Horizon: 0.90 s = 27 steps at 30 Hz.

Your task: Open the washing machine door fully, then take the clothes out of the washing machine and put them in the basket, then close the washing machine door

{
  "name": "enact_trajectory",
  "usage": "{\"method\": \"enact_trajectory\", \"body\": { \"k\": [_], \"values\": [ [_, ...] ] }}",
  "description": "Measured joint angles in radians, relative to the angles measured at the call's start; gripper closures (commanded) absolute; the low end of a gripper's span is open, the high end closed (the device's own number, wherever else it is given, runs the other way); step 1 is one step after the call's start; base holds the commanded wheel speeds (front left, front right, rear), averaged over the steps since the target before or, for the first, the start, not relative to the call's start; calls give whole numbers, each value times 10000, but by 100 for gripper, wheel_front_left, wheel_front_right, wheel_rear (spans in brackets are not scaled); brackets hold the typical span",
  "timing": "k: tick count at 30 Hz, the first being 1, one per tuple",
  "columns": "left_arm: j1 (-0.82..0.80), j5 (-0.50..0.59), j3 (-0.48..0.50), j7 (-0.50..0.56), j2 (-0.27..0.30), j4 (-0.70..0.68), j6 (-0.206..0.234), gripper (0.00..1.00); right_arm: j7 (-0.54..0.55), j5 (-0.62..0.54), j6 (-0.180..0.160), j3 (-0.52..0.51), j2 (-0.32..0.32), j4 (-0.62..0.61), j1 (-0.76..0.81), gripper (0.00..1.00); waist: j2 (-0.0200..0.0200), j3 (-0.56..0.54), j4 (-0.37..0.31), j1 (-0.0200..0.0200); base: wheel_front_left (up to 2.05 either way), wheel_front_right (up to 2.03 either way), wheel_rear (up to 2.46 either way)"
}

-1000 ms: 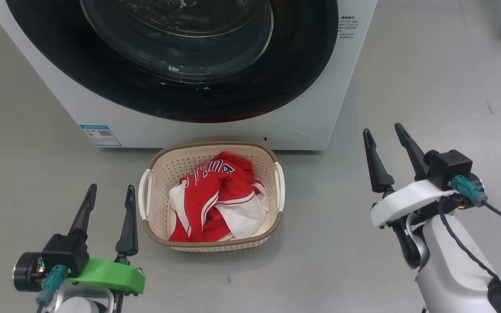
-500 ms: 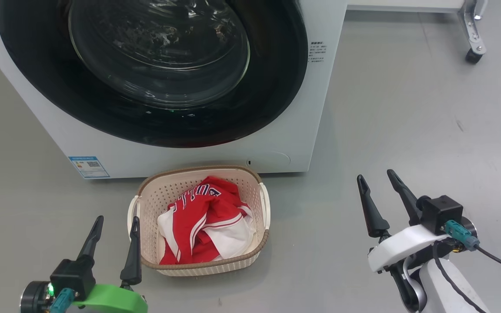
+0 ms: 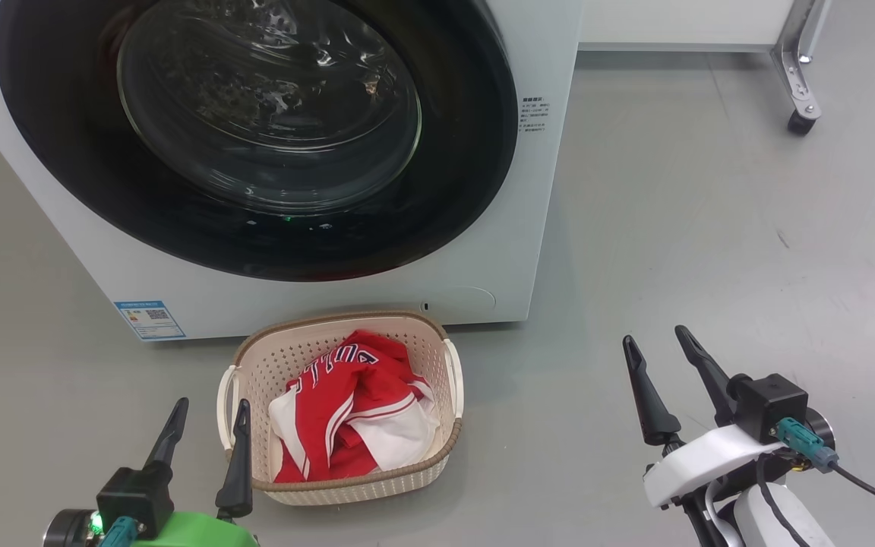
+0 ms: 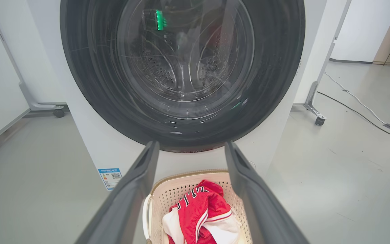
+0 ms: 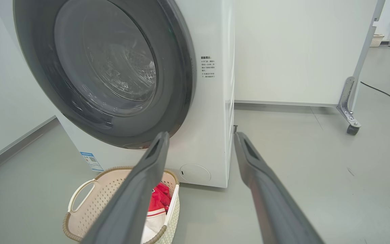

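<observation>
The washing machine [image 3: 536,228] [image 5: 215,112] is a white box whose door [image 3: 255,129] [image 4: 181,67] [image 5: 107,74], a black ring around clear glass, sits flush against its front. On the floor before it stands the cream basket [image 3: 441,395] [image 4: 168,193] [image 5: 96,189] holding the red and white clothes [image 3: 346,418] [image 4: 201,210] [image 5: 156,201]. My left gripper [image 3: 207,406] [image 4: 190,145] hangs open just left of the basket. My right gripper [image 3: 654,338] [image 5: 200,135] is open over bare floor to the basket's right. Both hold nothing.
A white panel on a caster leg [image 3: 796,114] [image 5: 349,118] stands behind the machine to the right. Another caster [image 4: 59,113] sits to the machine's left. A cable [image 4: 367,108] runs across the grey floor at the far right.
The head camera has tilted up, so the machine, basket and grippers sit lower in the picture. Both grippers stay open and the clothes lie as before in the basket.
</observation>
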Motion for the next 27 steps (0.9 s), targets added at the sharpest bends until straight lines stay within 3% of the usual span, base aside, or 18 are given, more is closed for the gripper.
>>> {"method": "enact_trajectory", "body": {
  "k": [27],
  "values": [
    [220,-56,-23,211,21,-320,88,0,0,-102,-81,-56,38,-533,616,0,0,-216,-58,0,0,0,0]
  ]
}}
